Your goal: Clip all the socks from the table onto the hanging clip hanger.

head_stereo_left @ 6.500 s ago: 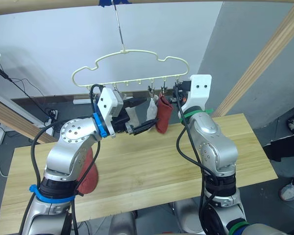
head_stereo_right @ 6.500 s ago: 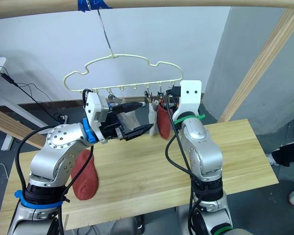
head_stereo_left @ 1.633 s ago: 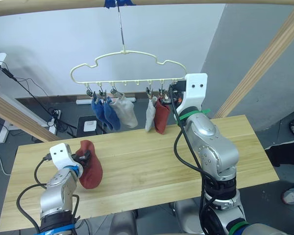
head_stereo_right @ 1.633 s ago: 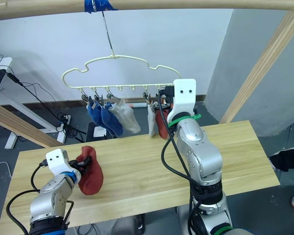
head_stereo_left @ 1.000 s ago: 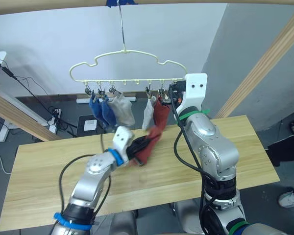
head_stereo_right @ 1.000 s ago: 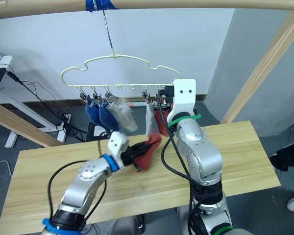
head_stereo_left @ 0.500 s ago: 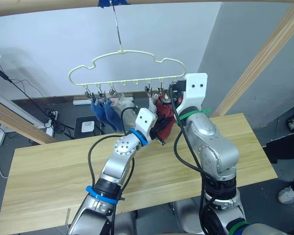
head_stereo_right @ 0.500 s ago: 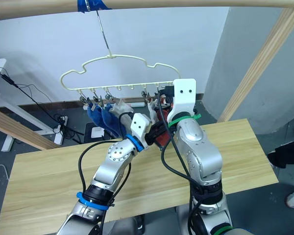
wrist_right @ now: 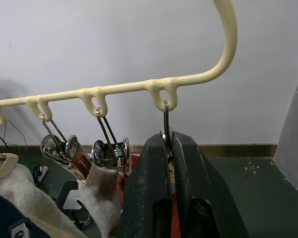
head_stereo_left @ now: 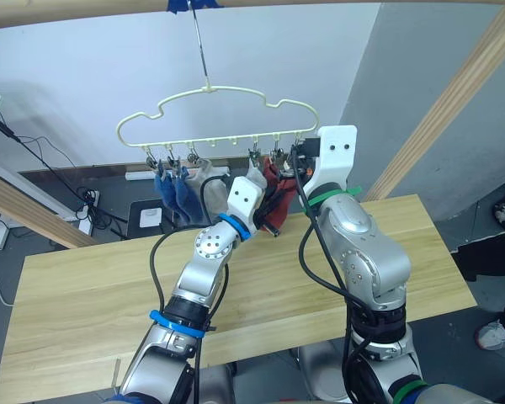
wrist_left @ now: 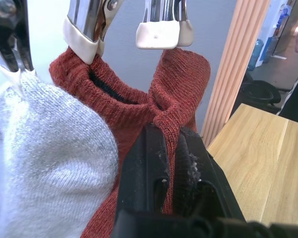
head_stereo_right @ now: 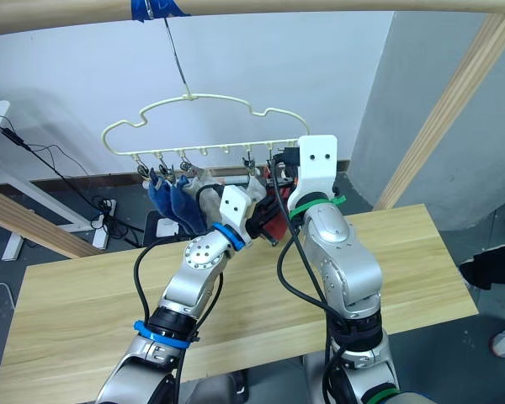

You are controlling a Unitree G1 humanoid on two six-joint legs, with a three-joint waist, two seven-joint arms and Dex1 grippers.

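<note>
Since before, we've raised our left gripper (wrist_left: pixel 169 148) from the table (head_stereo_left: pixel 84 295) to the hanger (head_stereo_left: pixel 210 105), clenching a red sock (wrist_left: pixel 181 84) below its clips; our right gripper (wrist_right: pixel 168 148) pinches the end clip (wrist_right: pixel 166 133).

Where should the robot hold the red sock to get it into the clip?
Probably at the cuff of the red sock, just under its edge, coming from below. The left gripper pinches it there, so the sock's rim stands up free beneath the clip.

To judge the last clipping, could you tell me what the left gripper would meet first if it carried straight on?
Probably the open clip just beyond the red sock that the left gripper pinches; depth is unclear.
</note>
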